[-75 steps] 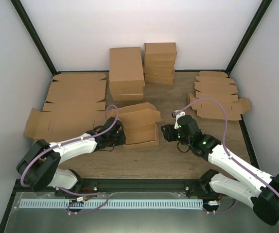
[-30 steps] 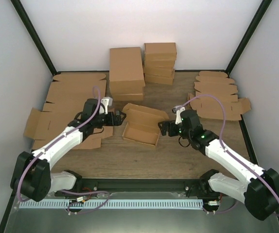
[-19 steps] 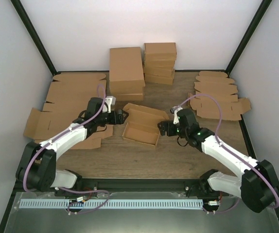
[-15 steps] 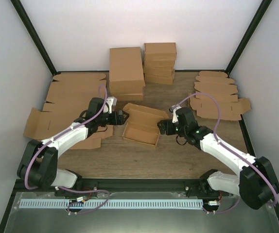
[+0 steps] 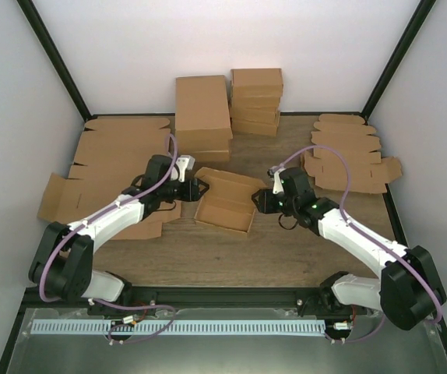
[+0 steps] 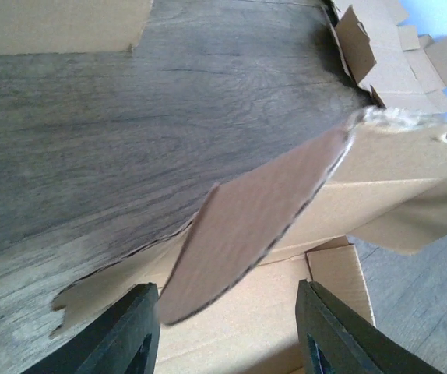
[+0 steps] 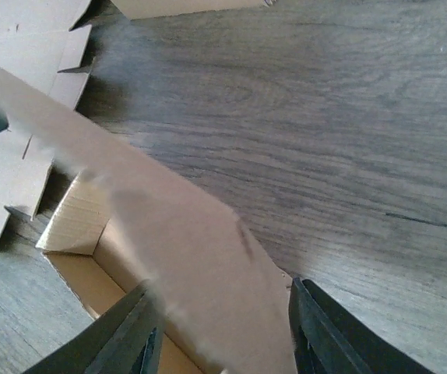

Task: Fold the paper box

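So the box [image 5: 225, 204] sits open-topped mid-worktop [image 5: 286, 253] with its long axis running left-right. The left tool [image 5: 193, 188] is at its left short end and the right tool [image 5: 259, 201] at the right one, both about equally near, so I'd guess the next fold is an inward push from each end. Left tool's jaws are apart with an end flap [image 6: 247, 226] poking up between them, clear of one finger [image 6: 329, 335]. The right one has a blurry cardboard panel [image 7: 184, 234] filling the gap, so can't tell if it's clamped.
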Motion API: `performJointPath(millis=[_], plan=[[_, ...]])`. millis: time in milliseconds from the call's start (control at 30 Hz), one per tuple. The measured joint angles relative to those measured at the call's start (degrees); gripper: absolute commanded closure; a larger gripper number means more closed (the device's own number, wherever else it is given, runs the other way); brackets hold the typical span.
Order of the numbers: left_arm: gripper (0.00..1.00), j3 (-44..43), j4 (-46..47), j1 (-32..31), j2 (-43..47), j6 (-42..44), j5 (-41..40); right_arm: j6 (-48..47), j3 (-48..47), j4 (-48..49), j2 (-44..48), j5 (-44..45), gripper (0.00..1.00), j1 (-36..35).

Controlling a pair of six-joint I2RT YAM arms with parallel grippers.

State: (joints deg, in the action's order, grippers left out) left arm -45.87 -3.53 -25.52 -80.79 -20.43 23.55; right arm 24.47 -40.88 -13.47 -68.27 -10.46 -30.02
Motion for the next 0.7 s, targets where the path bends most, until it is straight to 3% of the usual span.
performJointPath(millis=[300, 333, 400, 567, 700], plan=[[0.50, -1.4, -3.5, -1.8, 0.3, 0.0, -3.4, 0.5, -0.4, -1.1, -0.8, -0.2, 0.60, 0.0], [0.46, -1.6, -4.4, -1.9, 0.6, -0.2, -4.9, 0.5, -0.7, -1.2, -0.9, -0.2, 0.60, 0.0], [0.29, -2.0, -6.0, -1.6, 1.3, -0.4, -8.0, 0.5, -0.9, -1.2, -0.9, 0.0, 0.60, 0.0], [0.02, -2.4, -8.0, 0.5, 2.9, -0.5, -14.1, 0.4, -1.5, -1.5, -1.0, 0.2, 0.60, 0.0], [0.00, -2.4, -6.9, 1.3, 2.7, 0.9, -13.9, 0.4, -1.6, -1.5, -1.3, 0.2, 0.60, 0.0]])
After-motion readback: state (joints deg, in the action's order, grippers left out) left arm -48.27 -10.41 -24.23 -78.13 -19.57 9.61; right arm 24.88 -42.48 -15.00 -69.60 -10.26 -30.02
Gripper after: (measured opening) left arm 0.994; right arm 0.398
